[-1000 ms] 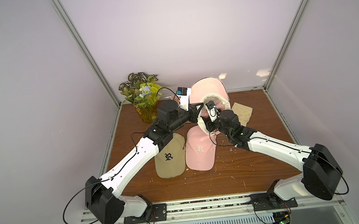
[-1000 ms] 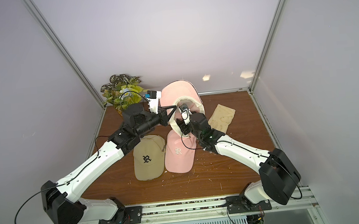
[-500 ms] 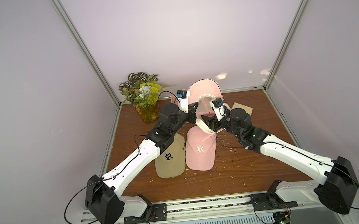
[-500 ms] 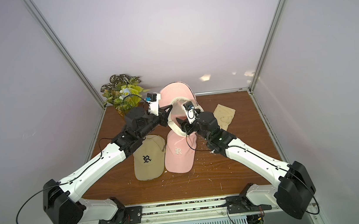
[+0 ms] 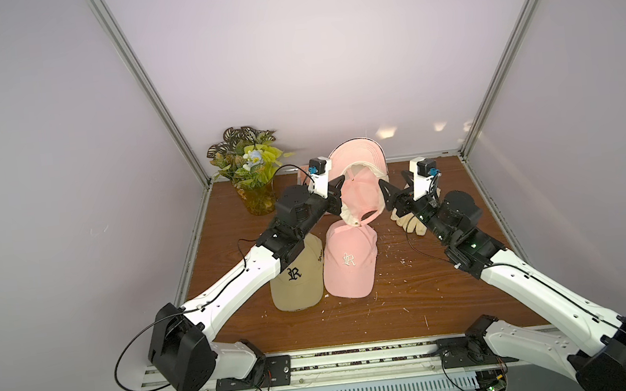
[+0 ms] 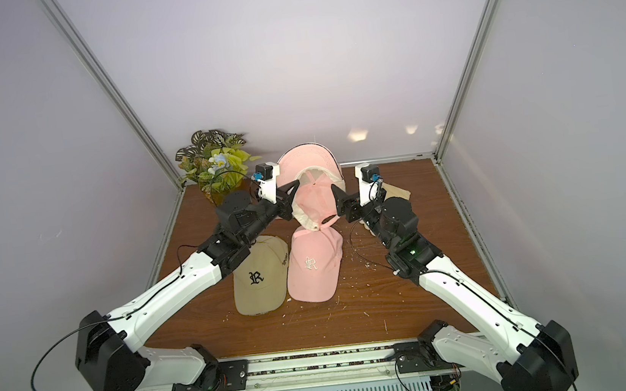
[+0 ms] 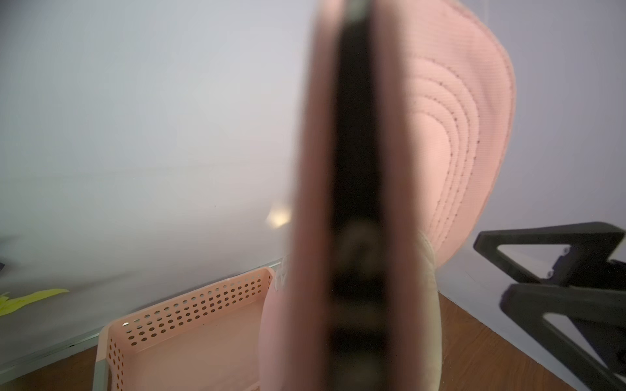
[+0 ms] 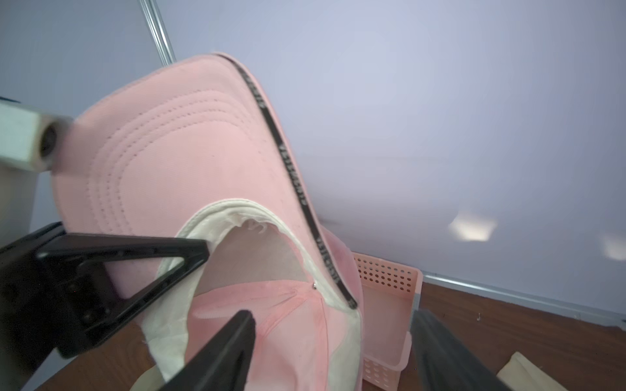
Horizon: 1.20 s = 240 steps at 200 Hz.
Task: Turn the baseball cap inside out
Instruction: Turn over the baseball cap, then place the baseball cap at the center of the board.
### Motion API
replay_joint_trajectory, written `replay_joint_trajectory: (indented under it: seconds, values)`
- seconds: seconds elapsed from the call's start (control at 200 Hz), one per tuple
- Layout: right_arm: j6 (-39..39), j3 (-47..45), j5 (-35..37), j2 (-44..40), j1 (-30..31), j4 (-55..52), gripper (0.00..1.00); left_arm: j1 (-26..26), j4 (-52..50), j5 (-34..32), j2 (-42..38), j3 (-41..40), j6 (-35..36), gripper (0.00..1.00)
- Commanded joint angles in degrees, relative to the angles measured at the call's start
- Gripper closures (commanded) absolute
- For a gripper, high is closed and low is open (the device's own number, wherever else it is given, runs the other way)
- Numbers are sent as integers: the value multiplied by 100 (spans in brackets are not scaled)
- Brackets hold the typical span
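Right gripper (image 5: 396, 189) drawn back out of the lifted pink cap (image 5: 359, 195), now just beside its rim with jaws apart. Right arm stretched further toward the right side. Cap brim (image 6: 310, 161) turned slightly more upright.

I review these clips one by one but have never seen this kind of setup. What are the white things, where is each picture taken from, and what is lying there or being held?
The white things are two robot arms bolted to a rail, each ending in a black two-fingered gripper. Two pictures look down from overhead, nearly the same view; two come from cameras on the arms' wrists.

On the wooden table lie a tan cap and a pink cap, side by side. At the back stand a plant and a pink perforated basket. Some pale fabric lies partly hidden under the right arm.

The left gripper is shut on the raised pink cap, held above the table with its brim up and its whitish lining showing. The right gripper is open beside that cap, not gripping it.
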Motion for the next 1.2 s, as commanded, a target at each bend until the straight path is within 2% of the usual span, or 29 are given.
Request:
replay_joint_trajectory:
  seconds: [0.0, 0.1, 0.165, 0.275, 0.35, 0.43, 0.52, 0.766, 1.196]
  values:
    - [1318, 73, -1029, -218, -544, 270, 24, 74, 782, 64, -47, -155, 1, 97]
    - [2242, 343, -2408, -81, -1165, -49, 28, 207, 1500, 80, -139, -518, 5, 100]
    - [2646, 562, -2941, 26, -1388, -257, 29, 304, 2060, 159, -188, -768, 67, 100]
    - [3386, 773, -3328, 84, -1551, -431, 28, 387, 2905, 368, -185, -1105, 403, 100]
    - [4336, 861, -3442, 189, -1672, -626, 33, 390, 3523, 393, -159, -1361, 654, 100]
    - [5248, 720, -3969, 375, -1697, -92, 38, 396, 3697, 538, -91, -1385, 924, 100]
    - [5923, 542, -4154, 461, -1703, 347, 41, 389, 3798, 686, -9, -1355, 1105, 100]
    - [6756, 201, -4135, 361, -1685, 1018, 40, 378, 4202, 990, 172, -1410, 1678, 100]
    - [7276, 34, -4160, 392, -1551, 1577, 45, 352, 4501, 916, 494, -1373, 2091, 100]
